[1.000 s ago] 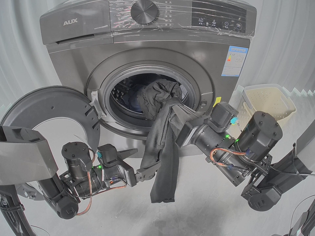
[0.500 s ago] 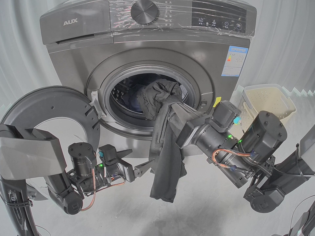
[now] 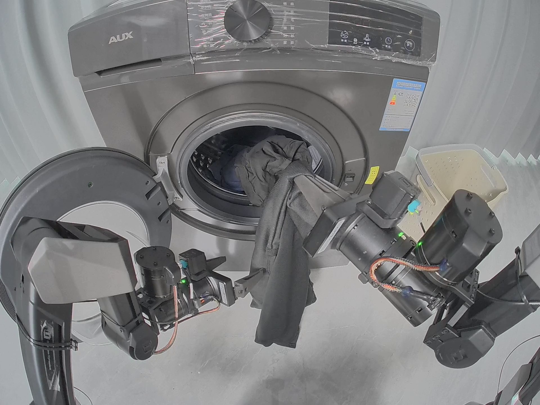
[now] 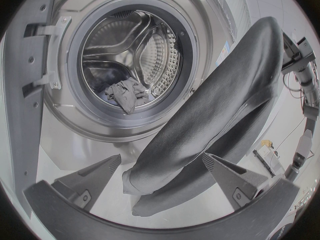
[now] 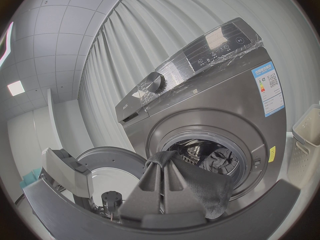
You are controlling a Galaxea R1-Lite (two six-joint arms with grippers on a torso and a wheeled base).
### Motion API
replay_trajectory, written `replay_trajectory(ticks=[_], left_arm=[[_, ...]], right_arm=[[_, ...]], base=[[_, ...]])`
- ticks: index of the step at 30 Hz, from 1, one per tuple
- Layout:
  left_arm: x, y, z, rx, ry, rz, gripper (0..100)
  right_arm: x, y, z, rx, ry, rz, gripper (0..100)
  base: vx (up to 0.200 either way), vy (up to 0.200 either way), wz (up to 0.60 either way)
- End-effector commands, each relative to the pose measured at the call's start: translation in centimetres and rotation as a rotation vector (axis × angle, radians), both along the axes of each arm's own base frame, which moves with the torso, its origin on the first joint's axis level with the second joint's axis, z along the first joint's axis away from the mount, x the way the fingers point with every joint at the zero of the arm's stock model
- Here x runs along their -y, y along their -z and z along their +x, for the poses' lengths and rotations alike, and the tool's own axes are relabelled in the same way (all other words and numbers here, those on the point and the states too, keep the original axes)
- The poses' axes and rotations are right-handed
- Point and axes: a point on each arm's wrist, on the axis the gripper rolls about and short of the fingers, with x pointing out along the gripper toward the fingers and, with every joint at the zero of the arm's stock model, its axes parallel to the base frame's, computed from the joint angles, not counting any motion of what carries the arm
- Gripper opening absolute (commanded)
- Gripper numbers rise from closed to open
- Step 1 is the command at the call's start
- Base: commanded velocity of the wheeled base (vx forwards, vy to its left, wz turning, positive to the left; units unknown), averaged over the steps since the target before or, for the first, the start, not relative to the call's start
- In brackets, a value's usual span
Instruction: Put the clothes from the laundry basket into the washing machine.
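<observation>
The washing machine (image 3: 253, 85) is seen at the far side. Its round door (image 3: 84, 192) is swung open to the left, and the drum mouth is left uncovered. The pale laundry basket (image 3: 461, 170) is set on the floor at the machine's right. A long dark garment (image 3: 281, 254) is held up just in front of the drum opening and hangs down from there. A crumpled grey cloth (image 4: 126, 94) is lodged inside the drum. The garment's upper end is pinched between the pressed-together fingers of the right gripper (image 5: 162, 166). The left gripper (image 4: 161, 160) is placed lower and to the left. Its fingers are spread, and the garment's hanging lower part lies just beyond their tips.
</observation>
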Motion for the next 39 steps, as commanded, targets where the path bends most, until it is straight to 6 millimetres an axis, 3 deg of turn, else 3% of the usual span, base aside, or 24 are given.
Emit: replay_trajectory(ticks=[1, 5, 12, 20, 30, 37, 39], left_arm=[[0.6, 2.4, 0.7, -0.025, 0.011, 0.037, 100], [0.8, 3.7, 0.7, -0.023, 0.028, 0.087, 100], [1.9, 4.6, -1.0, -0.053, 0.088, 0.129, 100], [3.0, 6.1, 0.0, -0.026, 0.102, 0.150, 100], [4.0, 6.1, 2.9, 0.061, 0.011, 0.120, 100], [2.9, 6.0, 2.5, 0.043, -0.017, 0.137, 100], [2.2, 5.0, 2.3, 0.048, -0.028, 0.133, 100]], right_arm=[[-0.1, -0.2, 0.0, 0.006, -0.001, 0.005, 0], [-0.1, -0.3, 0.0, 0.008, -0.001, 0.008, 0], [-0.3, -0.5, 0.2, 0.015, -0.001, 0.016, 0], [-0.4, -0.5, 0.3, 0.015, -0.001, 0.016, 0], [-0.6, -0.4, 0.1, 0.012, -0.006, 0.014, 0], [-0.4, -0.2, 0.1, 0.007, -0.001, 0.009, 0], [-0.1, -0.2, 0.5, 0.004, 0.013, 0.005, 0]], base=[[0.000, 0.000, 0.00], [0.000, 0.000, 0.00], [0.000, 0.000, 0.00], [0.000, 0.000, 0.00], [0.000, 0.000, 0.00], [0.000, 0.000, 0.00], [0.000, 0.000, 0.00]])
